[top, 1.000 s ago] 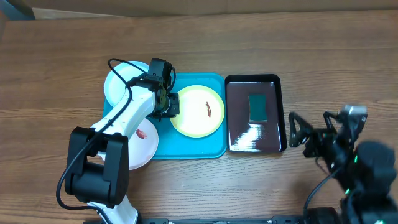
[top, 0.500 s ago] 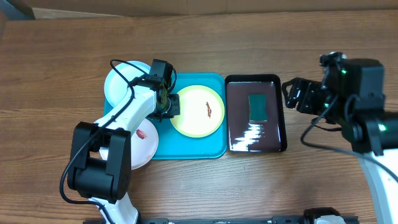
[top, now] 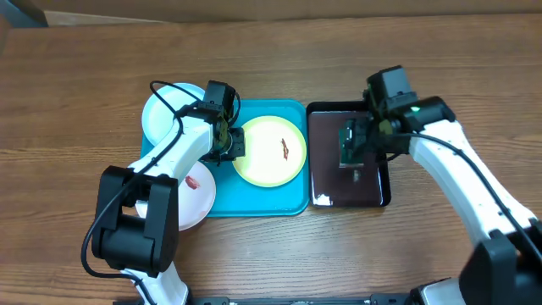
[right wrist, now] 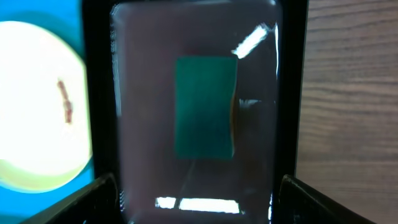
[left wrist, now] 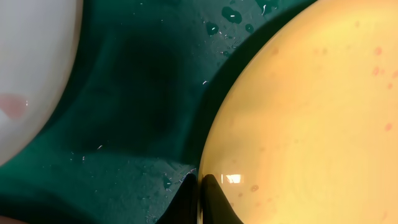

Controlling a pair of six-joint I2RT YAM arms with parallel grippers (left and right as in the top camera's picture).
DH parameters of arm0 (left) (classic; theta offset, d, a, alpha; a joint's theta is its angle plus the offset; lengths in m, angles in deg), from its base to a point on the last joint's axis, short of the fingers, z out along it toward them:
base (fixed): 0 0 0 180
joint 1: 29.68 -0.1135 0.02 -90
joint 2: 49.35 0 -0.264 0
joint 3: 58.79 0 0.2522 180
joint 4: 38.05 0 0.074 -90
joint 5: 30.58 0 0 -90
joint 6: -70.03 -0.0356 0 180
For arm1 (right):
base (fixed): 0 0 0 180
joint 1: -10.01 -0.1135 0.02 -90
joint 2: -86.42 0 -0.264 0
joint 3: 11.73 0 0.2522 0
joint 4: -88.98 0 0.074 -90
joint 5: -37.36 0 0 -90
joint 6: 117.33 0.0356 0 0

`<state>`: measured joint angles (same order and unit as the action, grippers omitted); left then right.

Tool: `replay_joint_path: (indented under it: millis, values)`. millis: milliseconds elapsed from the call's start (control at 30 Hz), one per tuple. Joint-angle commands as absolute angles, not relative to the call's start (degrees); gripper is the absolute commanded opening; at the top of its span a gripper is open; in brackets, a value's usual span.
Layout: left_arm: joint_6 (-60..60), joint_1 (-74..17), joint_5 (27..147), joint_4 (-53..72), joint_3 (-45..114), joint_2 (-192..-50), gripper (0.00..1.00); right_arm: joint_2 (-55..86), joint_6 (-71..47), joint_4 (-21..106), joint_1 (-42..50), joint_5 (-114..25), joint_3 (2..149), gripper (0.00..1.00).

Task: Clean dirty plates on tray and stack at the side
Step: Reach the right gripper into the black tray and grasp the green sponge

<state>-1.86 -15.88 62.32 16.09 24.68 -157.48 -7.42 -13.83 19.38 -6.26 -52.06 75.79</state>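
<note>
Yellow-green plate (top: 269,157), rim pinched by left end effector (left wrist: 199,186), right end effector (right wrist: 198,198) gaping wide above sponge (right wrist: 205,106)

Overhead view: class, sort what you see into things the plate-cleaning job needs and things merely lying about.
Job: pale blue plate, yellow-green rimmed plate, white plate, turquoise tray, green sponge (probably the cleaner), left gripper, right gripper.
Lying about: black tray, which only holds the sponge; pale strip along the far table edge.

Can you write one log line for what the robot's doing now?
left gripper: shut on green-rimmed plate rim | right gripper: open above sponge | sponge: in black tray
</note>
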Motion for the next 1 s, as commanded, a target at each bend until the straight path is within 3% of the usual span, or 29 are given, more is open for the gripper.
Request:
replay_joint_path:
  millis: [0,967]
  values:
    - [-1.5,-15.7,62.0,15.9,24.4,-158.2,0.04,-9.3,-13.7,20.7,-6.4,-55.2,76.9,0.86]
    - [-1.5,-15.7,62.0,15.9,24.4,-158.2,0.05,-16.5,-13.8,35.5,-8.9,-54.3,66.7,0.8]
